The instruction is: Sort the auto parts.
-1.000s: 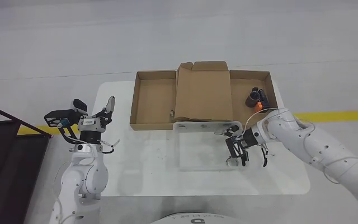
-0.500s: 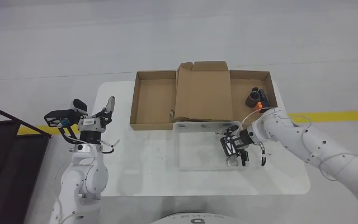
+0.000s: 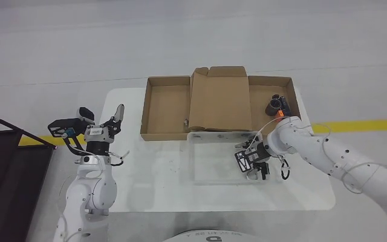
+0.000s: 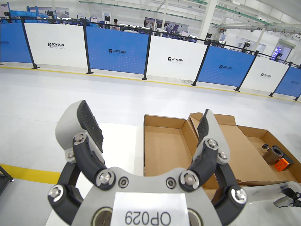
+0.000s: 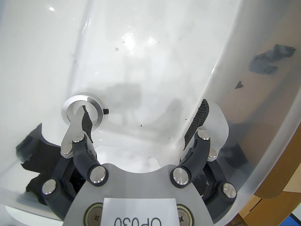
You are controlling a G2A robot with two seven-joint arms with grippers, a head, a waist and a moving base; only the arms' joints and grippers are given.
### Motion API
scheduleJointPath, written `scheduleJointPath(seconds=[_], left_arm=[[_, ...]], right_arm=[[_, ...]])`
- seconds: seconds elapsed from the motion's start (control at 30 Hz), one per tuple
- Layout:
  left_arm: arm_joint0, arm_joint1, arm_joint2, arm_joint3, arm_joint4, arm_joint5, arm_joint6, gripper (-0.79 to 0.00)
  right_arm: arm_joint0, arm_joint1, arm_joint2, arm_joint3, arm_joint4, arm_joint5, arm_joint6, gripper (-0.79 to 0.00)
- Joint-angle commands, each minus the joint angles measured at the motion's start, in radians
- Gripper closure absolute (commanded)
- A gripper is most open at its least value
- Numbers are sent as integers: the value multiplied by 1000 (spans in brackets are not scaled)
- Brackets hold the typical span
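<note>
A clear plastic bin point(image 3: 196, 158) stands mid-table in front of a cardboard box point(image 3: 166, 109). My right gripper point(image 3: 250, 163) is down inside the bin, open. In the right wrist view a silver ring point(image 5: 70, 105) with a small set screw lies on the bin floor, and one finger point(image 5: 86, 121) of the right gripper point(image 5: 144, 105) overlaps the ring's hole; nothing is held. A dark cylindrical part with an orange block point(image 3: 277, 104) lies in the box's right compartment. My left gripper point(image 3: 118, 114) hovers open at the table's left end, left of the box.
A cardboard flap point(image 3: 221, 100) covers the box's middle. A black scrap point(image 5: 40, 165) lies in the bin by the right gripper. A black frame point(image 3: 18, 175) stands off the table's left side. The left wrist view shows the box point(image 4: 164, 147) and the dark part point(image 4: 276, 157).
My right gripper has shifted a little leftward and toward the box inside the bin. The left arm has not moved.
</note>
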Motion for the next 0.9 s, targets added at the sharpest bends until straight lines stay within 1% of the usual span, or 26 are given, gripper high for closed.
scheduleJointPath(seconds=[0.0, 0.2, 0.43, 0.47, 0.57, 0.6, 0.7, 0.77, 0.87], left_arm=[[0, 0, 0, 0, 0, 0, 0, -785], [0, 0, 0, 0, 0, 0, 0, -785], [0, 0, 0, 0, 0, 0, 0, -785], [0, 0, 0, 0, 0, 0, 0, -785], [0, 0, 0, 0, 0, 0, 0, -785], [0, 0, 0, 0, 0, 0, 0, -785], [0, 0, 0, 0, 0, 0, 0, -785], [0, 0, 0, 0, 0, 0, 0, -785], [0, 0, 0, 0, 0, 0, 0, -785]], right_arm=[[2, -2, -6, -5, 9, 0, 37, -785], [4, -12, -15, -18, 27, 4, 128, -785], [-16, -23, 2, -35, 44, 58, 196, -785], [-18, -24, 5, -37, 47, 61, 196, -723], [-23, -25, 22, -42, 56, 71, 159, -366], [-24, -25, 28, -41, 53, 70, 142, -323], [-33, -20, 46, -36, 38, 71, 97, -256], [-41, -18, 55, -32, 28, 74, 80, -249], [-52, -18, 60, -26, 16, 71, 90, -246]])
